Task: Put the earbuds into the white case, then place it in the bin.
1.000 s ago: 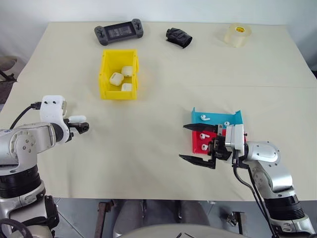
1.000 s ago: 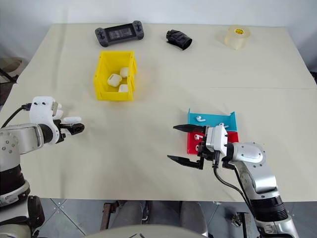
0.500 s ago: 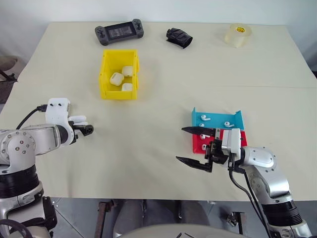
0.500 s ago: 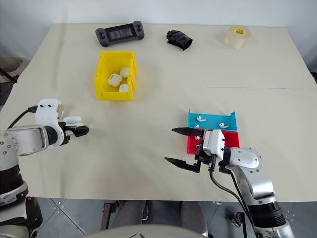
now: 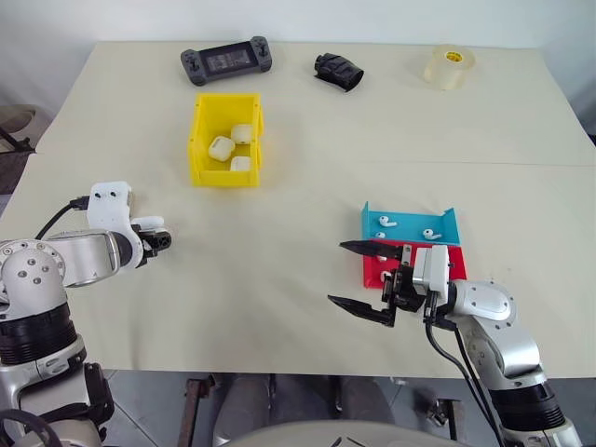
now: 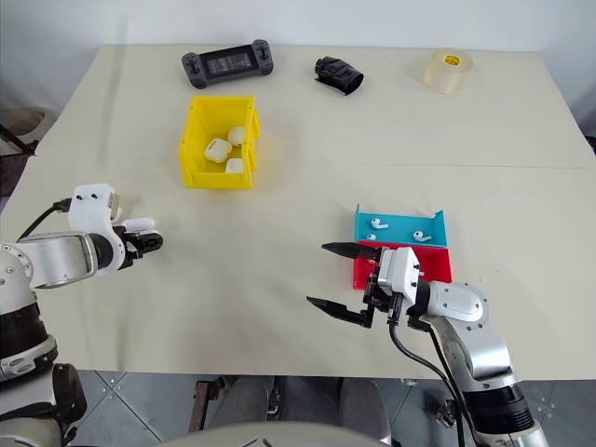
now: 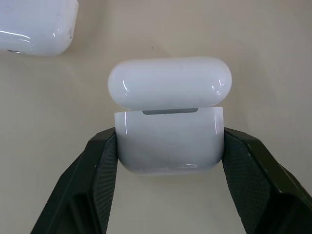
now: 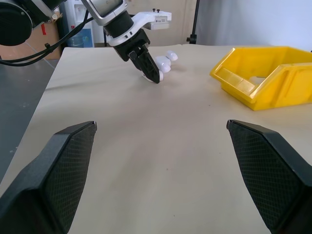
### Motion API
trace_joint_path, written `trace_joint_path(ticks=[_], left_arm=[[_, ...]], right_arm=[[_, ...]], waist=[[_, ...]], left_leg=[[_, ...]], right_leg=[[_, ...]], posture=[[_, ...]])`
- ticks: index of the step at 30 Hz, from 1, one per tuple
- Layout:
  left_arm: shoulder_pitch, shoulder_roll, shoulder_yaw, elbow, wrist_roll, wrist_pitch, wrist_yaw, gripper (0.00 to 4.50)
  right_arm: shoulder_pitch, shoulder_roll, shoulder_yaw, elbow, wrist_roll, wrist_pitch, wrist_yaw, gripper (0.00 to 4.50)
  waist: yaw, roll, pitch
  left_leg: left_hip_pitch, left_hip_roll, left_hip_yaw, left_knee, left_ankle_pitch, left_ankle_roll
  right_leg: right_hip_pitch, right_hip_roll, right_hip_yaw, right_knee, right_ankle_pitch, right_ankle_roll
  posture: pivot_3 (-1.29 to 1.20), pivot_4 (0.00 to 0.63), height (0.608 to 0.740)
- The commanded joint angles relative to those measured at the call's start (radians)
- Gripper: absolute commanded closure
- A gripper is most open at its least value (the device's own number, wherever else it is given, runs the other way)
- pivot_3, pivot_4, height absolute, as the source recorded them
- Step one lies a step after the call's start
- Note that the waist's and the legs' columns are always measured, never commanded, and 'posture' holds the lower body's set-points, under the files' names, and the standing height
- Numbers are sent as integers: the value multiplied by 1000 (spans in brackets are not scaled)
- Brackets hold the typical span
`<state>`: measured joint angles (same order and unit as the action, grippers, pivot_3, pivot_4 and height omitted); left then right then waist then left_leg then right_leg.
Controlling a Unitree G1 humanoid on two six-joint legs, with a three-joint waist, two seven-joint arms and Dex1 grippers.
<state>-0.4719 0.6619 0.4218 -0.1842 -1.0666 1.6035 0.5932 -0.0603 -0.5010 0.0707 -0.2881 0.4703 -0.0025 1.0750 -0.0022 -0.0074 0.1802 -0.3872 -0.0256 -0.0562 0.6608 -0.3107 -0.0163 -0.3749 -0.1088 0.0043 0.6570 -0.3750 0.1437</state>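
Observation:
My left gripper (image 5: 159, 240) is shut on the white case (image 7: 169, 139), its fingers (image 7: 100, 170) pressing the case's two sides. The case rests on the table with its lid (image 7: 169, 82) open. A second white case (image 7: 34, 24) lies just beyond it. The yellow bin (image 5: 196, 142) stands further back on the table's left and holds three more white cases. Earbuds (image 5: 386, 222) lie in the teal tray (image 5: 449, 223) and the red tray (image 5: 372, 275) on the right. Just left of those trays my right gripper (image 5: 335, 273) hangs wide open with nothing between its fingers.
Along the table's far edge lie a black game controller (image 5: 224, 60), a small black object (image 5: 337, 71) and a roll of clear tape (image 5: 449, 66). Bare tabletop stretches between the two grippers and in front of the bin.
My left gripper has stayed closed on the white case. The right gripper has stayed wide open near the trays.

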Motion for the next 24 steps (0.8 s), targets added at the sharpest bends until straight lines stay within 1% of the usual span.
trace_joint_path(ticks=[1, 4, 6, 9, 12, 14, 17, 20, 21, 24], left_arm=[[24, 14, 15, -9, -39, 11, 28, 1716], [34, 23, 35, -37, -15, 11, 22, 1716], [29, 26, 60, -91, -12, -56, -95, 1716], [79, 85, 52, -181, 16, -223, -338, 1716], [234, 178, 35, -308, 42, -440, -766, 1716], [337, 228, 23, -346, 85, -560, -973, 1716], [422, 212, 32, -307, 122, -730, -1207, 1716], [439, 191, -21, -274, 207, -925, -1404, 1716], [428, 168, -50, -257, 244, -989, -1434, 1716], [385, 112, -144, -197, 295, -1095, -1542, 1716]], right_arm=[[2, 4, -9, -38, 9, -24, -7, 0], [-4, 6, -9, -32, 8, -24, -8, 0], [-11, 6, -10, -26, 9, -22, -8, 0], [-21, 3, -15, -19, 10, -19, -8, 0], [-37, -9, -30, -5, 15, -13, -5, 0], [-47, -19, -43, 3, 19, -9, -1, 0], [-56, -37, -62, 9, 23, -4, 3, 0], [-60, -57, -82, 4, 27, 7, 0, 0], [-56, -63, -90, -1, 29, 12, -6, 0], [-31, -84, -124, -23, 27, 20, -24, 0]], waist=[[0, 0, 0], [-2, 0, 0], [-2, 0, 0], [-1, 0, 0], [-5, 0, 0], [-6, 0, 0], [-2, 1, 0], [3, 1, 0], [4, 1, 0], [5, 1, 0]], left_leg=[[0, 0, 0, 0, 0, 0], [0, 0, 0, 0, 0, 0], [0, 0, 0, 0, 0, 0], [0, 0, 0, 0, 0, 0], [-1, 1, 1, -2, 0, 0], [0, 1, 3, -4, 0, -1], [0, 1, 4, -6, 0, 0], [0, 2, 4, -6, 0, -1], [0, 2, 4, -6, 0, -1], [0, 1, 4, -6, 0, 0]], right_leg=[[0, 0, 0, 0, 0, 0], [0, 0, 0, 0, 0, 0], [0, 1, 0, 0, 0, 0], [0, 1, 0, -1, 0, 0], [0, 1, 0, -3, 0, 0], [0, 0, 1, -6, 0, -1], [1, -1, 1, -10, -1, -1], [2, -1, 0, -12, -1, -1], [3, -1, 0, -12, -1, -1], [4, -2, -1, -13, -1, -1]], posture=[[0, 150, 740], [0, 150, 740], [0, 150, 740], [0, 150, 740], [0, 150, 740], [0, 150, 740], [0, 150, 740], [0, 150, 740], [0, 150, 740], [0, 150, 740]])
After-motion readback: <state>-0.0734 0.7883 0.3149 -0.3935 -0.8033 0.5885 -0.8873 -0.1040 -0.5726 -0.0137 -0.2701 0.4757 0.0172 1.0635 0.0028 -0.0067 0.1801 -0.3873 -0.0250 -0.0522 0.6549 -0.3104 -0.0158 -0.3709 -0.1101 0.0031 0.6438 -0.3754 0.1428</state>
